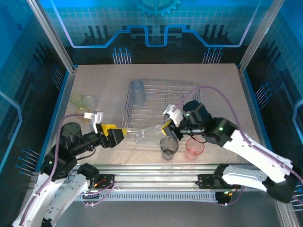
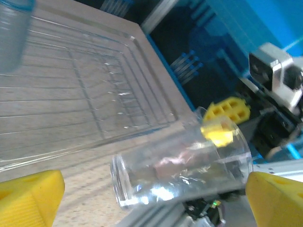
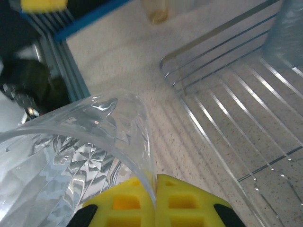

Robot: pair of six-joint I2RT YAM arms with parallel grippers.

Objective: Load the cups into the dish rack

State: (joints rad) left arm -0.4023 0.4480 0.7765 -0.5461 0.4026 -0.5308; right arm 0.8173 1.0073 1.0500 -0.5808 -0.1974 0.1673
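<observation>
A clear cup (image 1: pixel 146 135) hangs on its side just off the front left corner of the dish rack (image 1: pixel 189 90). My right gripper (image 1: pixel 166 126) is shut on its rim; in the right wrist view the yellow fingertips (image 3: pixel 155 189) pinch the thin wall of the clear cup (image 3: pixel 71 156). My left gripper (image 1: pixel 119 135) stands open at the cup's base end, its fingers still short of the clear cup (image 2: pixel 180 165). A pale blue cup (image 1: pixel 137 92) stands in the rack's far left corner. A smoky grey cup (image 1: pixel 169 148) and a pink cup (image 1: pixel 194 148) stand near the front edge.
A cluster of yellow-green cups (image 1: pixel 81 103) sits on the table at the left, behind my left arm. The wire floor of the dish rack (image 3: pixel 236 109) lies behind the held cup. Metal rails run along the table's near edge.
</observation>
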